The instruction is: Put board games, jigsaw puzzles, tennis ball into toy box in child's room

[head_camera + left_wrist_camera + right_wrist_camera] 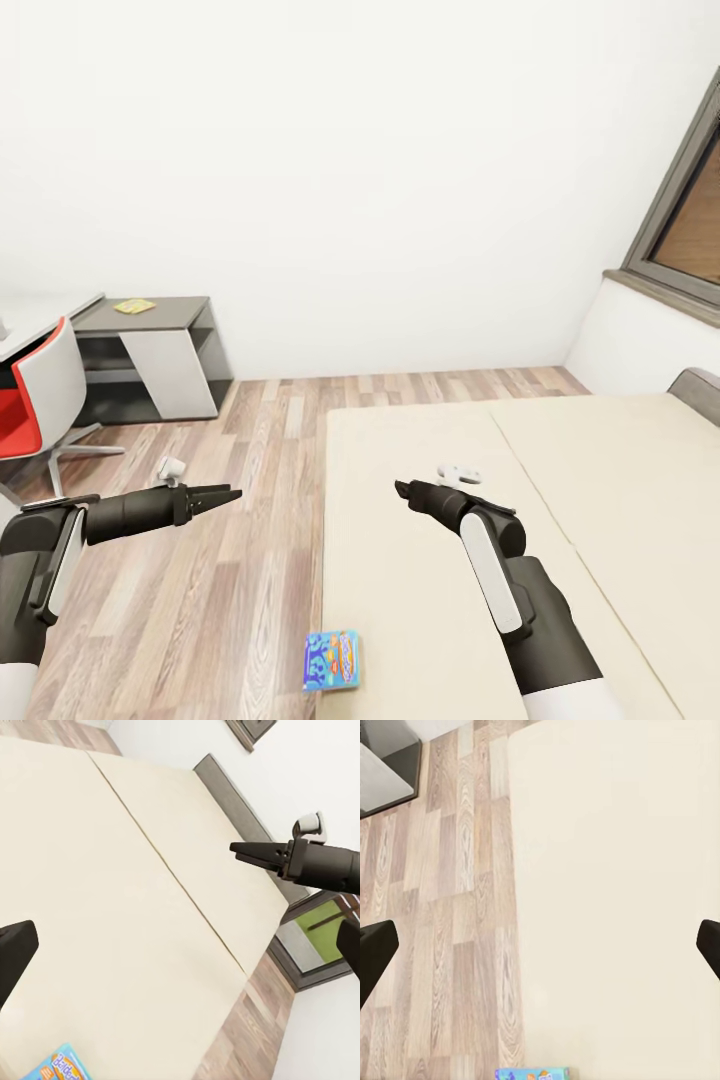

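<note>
Now the board game (332,660) lies flat at the bed's (420,560) near edge, below and between my hands, nearer my right hand (403,491). Both it and my left hand (228,494) look open, holding nothing.

Bed (560,500) takes the right and lower right of the head view, wood floor (200,580) to its left, wall behind. A board game (332,660) lies on the bed near its left edge, low in frame, between the two arms; left gripper (228,494) over the floor, right gripper (403,491) over the bed. Far left: chair (40,400), with a low shelf unit (150,355) behind it against the wall, a flat item (134,306) on top; window (680,210) at upper right.
</note>
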